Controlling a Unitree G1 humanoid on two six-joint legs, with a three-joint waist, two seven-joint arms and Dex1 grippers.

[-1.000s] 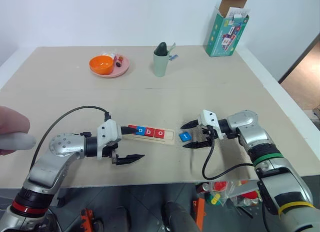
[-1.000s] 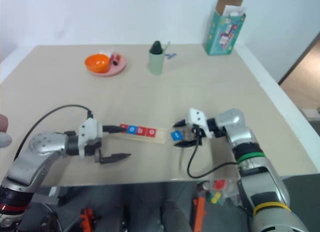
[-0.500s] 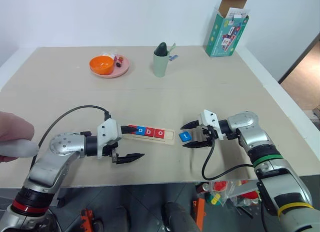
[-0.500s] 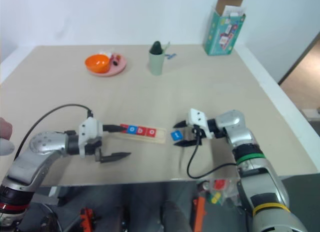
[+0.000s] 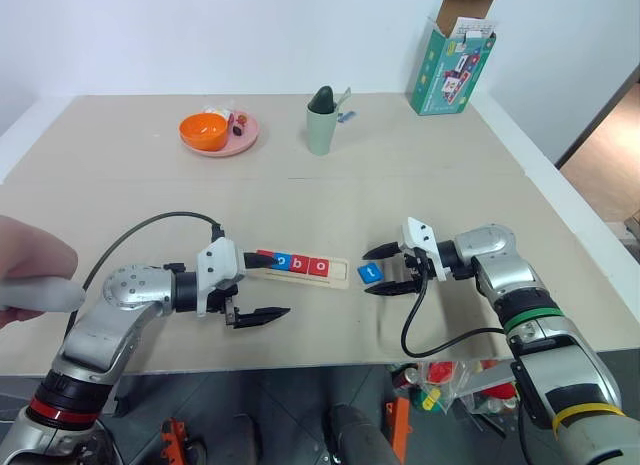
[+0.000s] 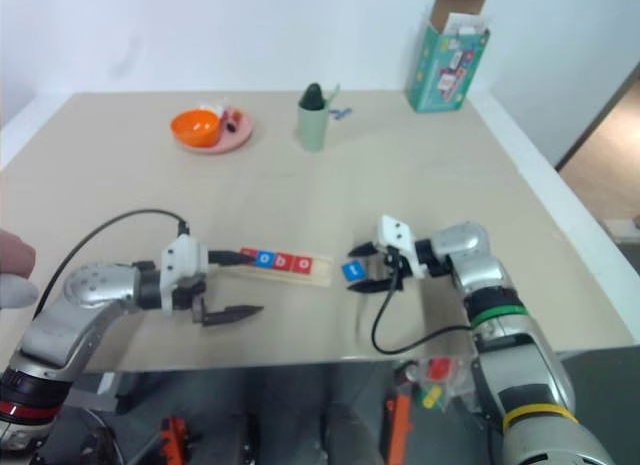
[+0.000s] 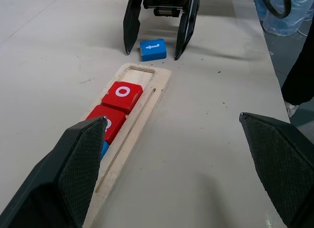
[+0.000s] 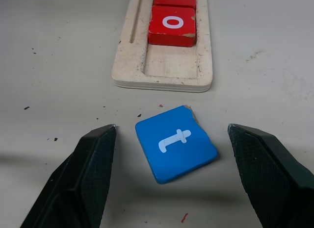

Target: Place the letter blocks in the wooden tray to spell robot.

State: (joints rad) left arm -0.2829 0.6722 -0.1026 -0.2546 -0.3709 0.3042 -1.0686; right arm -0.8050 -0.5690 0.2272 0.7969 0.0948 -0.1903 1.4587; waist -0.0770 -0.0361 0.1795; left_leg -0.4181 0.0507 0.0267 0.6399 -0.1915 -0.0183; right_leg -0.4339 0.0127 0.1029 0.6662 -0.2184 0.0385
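One slot stands empty at the right end of the long pale wooden tray (image 8: 162,66) near the table's front edge; my right gripper (image 8: 167,162) straddles the loose, skewed blue "t" tile (image 8: 175,149) unclenched, the left gripper (image 5: 258,285) spread idle, so next I square, pinch, seat it.

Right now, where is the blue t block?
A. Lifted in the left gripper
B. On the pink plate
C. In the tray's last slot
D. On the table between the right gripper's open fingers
D: the blue t block lies flat on the table just off the wooden tray, whose end slot is empty, with the right gripper open around it.
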